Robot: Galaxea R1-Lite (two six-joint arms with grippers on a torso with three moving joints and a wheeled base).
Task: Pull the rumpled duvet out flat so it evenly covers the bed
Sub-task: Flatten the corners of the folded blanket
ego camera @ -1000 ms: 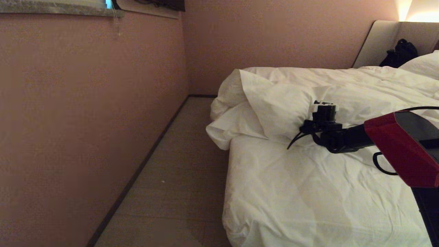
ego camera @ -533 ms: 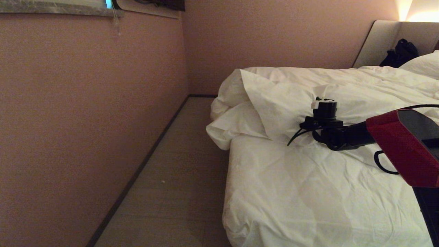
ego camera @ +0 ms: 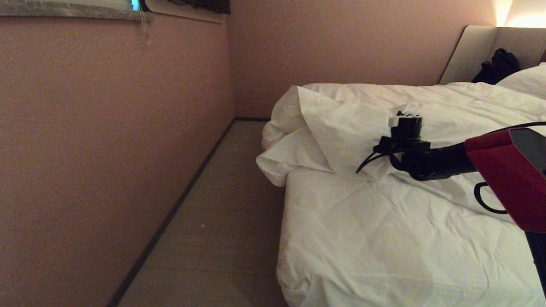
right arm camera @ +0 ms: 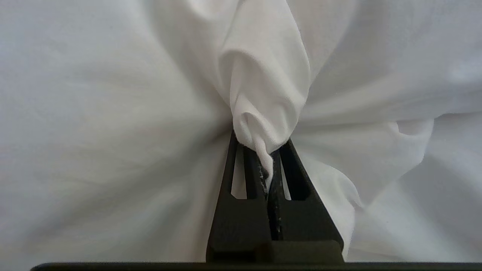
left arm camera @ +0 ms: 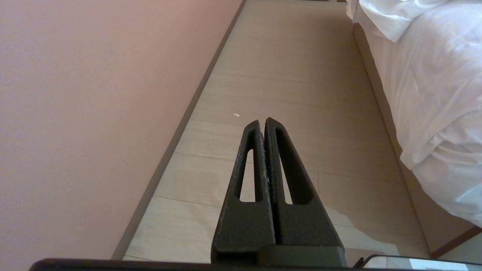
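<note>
The duvet lies bunched and folded back across the far half of the bed, leaving the wrinkled white sheet bare in front. My right gripper reaches in from the right over the folded edge. In the right wrist view it is shut on a pinched ridge of the duvet, which rises in a twisted fold from between the jaws. My left gripper is shut and empty, hanging over the floor beside the bed.
A pink wall runs along the left, with a narrow strip of floor between it and the bed. At the far right stand the padded headboard, a black bag and a pillow.
My right gripper has risen a little over the folded duvet edge, drawing a pinch of fabric up with it. The rest of the scene is unchanged.
</note>
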